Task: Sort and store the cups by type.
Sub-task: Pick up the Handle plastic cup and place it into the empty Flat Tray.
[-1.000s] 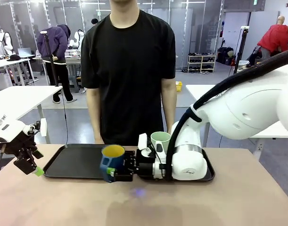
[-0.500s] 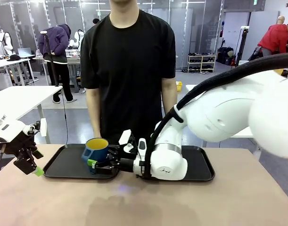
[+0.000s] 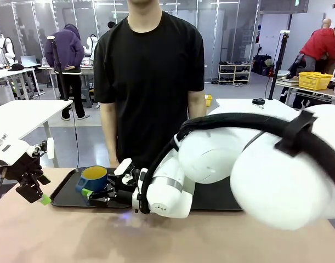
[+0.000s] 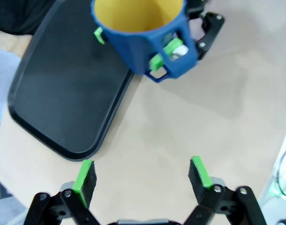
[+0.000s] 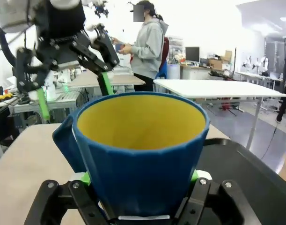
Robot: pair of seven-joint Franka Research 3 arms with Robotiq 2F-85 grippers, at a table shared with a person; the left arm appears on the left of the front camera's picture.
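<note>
The blue mug (image 3: 92,178), clamped in the right gripper (image 3: 96,193), has moved leftward to the tray's (image 3: 66,196) left edge (left gripper (image 4: 142,176) spread, over bare table).

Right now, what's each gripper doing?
Left gripper: open, empty.
Right gripper: shut on the blue mug.

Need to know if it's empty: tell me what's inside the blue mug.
The blue mug, held by the right gripper, shows only bare yellow wall inside; its bottom is hidden below the rim.
</note>
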